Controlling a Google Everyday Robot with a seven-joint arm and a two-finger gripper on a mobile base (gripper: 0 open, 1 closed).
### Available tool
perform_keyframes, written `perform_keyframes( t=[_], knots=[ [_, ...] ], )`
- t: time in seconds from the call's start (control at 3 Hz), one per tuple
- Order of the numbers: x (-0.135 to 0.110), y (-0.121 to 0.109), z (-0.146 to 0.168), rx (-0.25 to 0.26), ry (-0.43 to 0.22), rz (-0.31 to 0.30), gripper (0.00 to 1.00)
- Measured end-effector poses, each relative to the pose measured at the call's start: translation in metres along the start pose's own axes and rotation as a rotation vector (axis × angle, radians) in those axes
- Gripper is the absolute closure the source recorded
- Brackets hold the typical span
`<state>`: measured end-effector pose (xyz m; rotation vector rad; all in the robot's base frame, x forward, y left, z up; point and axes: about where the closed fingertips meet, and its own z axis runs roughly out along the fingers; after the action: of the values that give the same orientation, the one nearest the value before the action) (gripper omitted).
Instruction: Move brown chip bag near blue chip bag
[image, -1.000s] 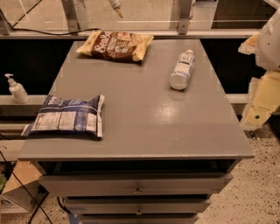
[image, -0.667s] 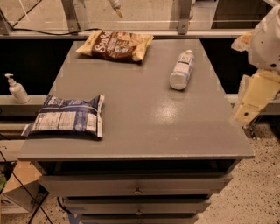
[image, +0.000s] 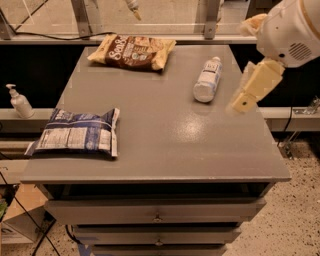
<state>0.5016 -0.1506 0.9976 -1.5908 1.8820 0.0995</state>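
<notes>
The brown chip bag (image: 133, 50) lies flat at the far left of the grey table top (image: 165, 130), dark brown in the middle with white script and tan ends. The blue chip bag (image: 76, 133) lies at the near left edge, its white label panel facing up. My gripper (image: 250, 90) hangs over the table's right side, just right of the white bottle, below the white arm housing (image: 292, 30). It is far from both bags and holds nothing that I can see.
A white plastic bottle (image: 208, 79) lies on its side at the table's right. A pump dispenser (image: 19, 101) stands on a ledge to the left. Metal posts (image: 82, 17) rise behind the table. Drawers (image: 157, 212) sit below the front edge.
My arm and gripper have moved in from the right edge, leftward and up, over the table's right side. The bags and bottle have not moved.
</notes>
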Motion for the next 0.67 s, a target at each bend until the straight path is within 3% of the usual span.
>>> perform_keyframes(
  t=[0.67],
  knots=[
    [-0.0098,-0.0059,0.0076,0.013,-0.056,0.036,0.00]
  ],
)
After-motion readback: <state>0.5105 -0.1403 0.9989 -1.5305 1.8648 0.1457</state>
